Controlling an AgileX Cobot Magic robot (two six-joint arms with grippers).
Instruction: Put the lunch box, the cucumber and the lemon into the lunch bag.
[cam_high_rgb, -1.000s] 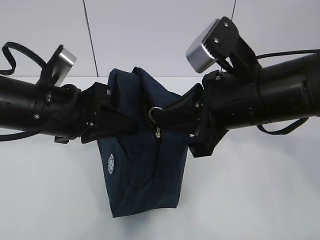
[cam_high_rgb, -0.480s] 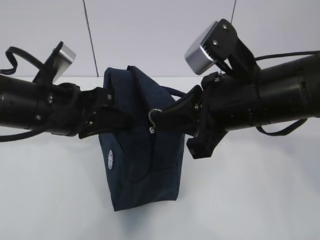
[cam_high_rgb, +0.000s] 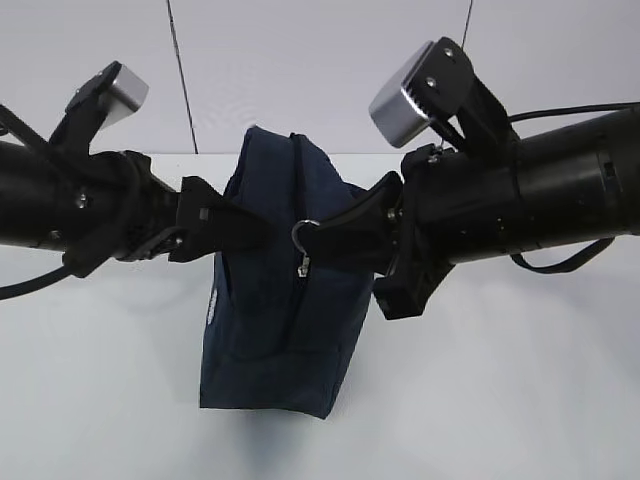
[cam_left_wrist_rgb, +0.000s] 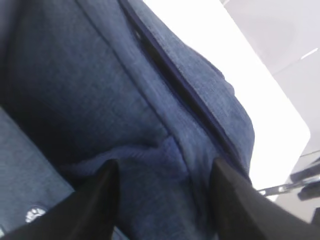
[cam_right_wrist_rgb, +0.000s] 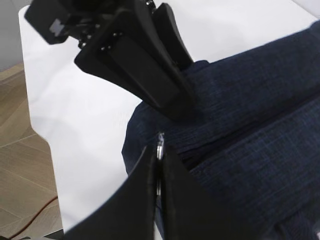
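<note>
The bag (cam_high_rgb: 275, 290) is zipped, so its inside cannot be seen. Its logo (cam_high_rgb: 212, 305) is half turned away on the side facing the bench's left edge. Both arms run off the picture's edges.

My white table (cam_high_rgb: 520, 400) spreads wide, near to far. Behind it, a pale wall (cam_high_rgb: 320, 70) with two thin dark seams running down, left and right. Wood floor (cam_right_wrist_rgb: 20, 150) off the table's edge, a red cable (cam_right_wrist_rgb: 30, 220) on it.
</note>
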